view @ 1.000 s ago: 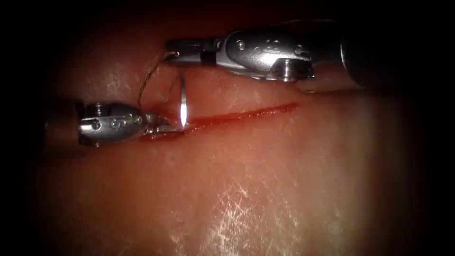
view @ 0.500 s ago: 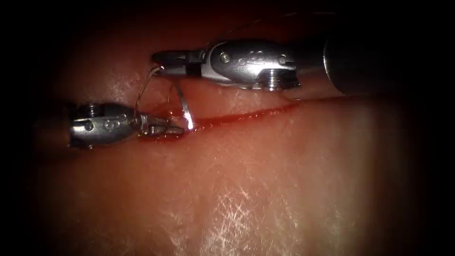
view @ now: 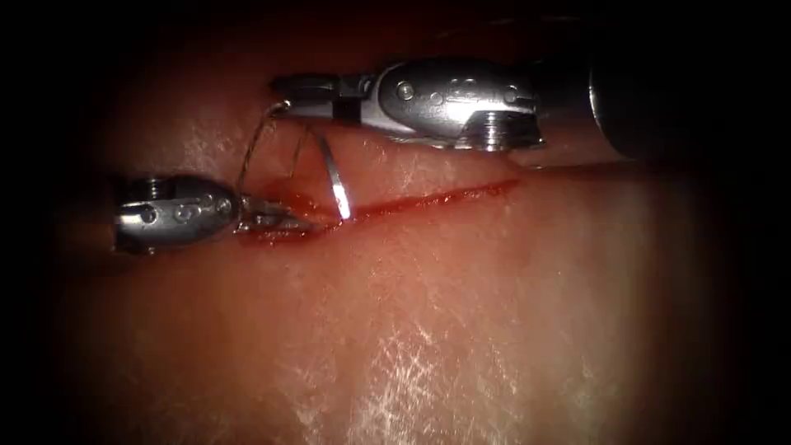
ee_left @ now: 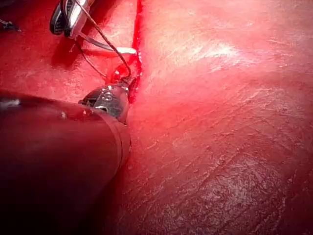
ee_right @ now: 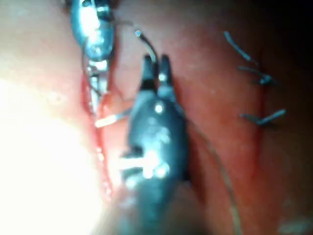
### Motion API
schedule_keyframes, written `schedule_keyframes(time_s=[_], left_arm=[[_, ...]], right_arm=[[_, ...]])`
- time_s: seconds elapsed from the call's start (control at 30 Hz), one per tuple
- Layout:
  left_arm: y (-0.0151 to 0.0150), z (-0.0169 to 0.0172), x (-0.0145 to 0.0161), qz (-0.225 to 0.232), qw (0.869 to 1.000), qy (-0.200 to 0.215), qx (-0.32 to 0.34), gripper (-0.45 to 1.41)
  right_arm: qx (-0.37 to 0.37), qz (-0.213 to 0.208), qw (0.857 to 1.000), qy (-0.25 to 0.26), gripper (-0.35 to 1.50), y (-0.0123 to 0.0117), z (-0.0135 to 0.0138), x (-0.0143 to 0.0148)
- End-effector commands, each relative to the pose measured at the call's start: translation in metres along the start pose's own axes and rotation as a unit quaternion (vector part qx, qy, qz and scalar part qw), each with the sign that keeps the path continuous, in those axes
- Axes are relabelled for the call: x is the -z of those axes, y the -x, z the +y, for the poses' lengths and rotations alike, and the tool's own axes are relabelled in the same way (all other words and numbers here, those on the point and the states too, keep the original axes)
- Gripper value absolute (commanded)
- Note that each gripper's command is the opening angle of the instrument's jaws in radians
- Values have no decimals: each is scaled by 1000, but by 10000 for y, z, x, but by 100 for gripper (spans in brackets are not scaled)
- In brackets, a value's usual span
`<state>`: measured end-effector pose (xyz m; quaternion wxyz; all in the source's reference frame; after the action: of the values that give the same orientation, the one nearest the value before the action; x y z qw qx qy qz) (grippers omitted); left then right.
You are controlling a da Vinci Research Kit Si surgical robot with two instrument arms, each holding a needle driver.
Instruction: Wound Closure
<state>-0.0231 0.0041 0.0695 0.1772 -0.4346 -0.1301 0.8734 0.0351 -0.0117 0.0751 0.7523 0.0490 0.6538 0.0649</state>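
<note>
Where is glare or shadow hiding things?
Endoscope view: dark edges swallow both shafts; glare on the needle, held near its tail by the right tool, tip at the cut. Right wrist view: washout beside the cut; what the left tool holds is unreadable.

Three short blue thread ends (ee_right: 264, 78) lie on the meat beside a thin red line (ee_right: 257, 161). One end points toward ten o'clock and another toward two o'clock. The third sits bunched in a small knot between them.
</note>
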Motion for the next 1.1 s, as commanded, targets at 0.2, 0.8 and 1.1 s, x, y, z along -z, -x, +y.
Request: schedule_keyframes(time_s=[0.2,0.8,1.1], left_arm=[[11,-4,-7,-2,1000,3,-5,-21],[9,-4,0,-3,1000,7,-4,-21],[9,-4,6,-6,1000,11,-4,-21]], right_arm=[[0,12,1000,14,-35,6,-10,-21],[1,14,999,42,-35,4,-28,-48],[-5,11,999,38,-35,4,-39,-45]])
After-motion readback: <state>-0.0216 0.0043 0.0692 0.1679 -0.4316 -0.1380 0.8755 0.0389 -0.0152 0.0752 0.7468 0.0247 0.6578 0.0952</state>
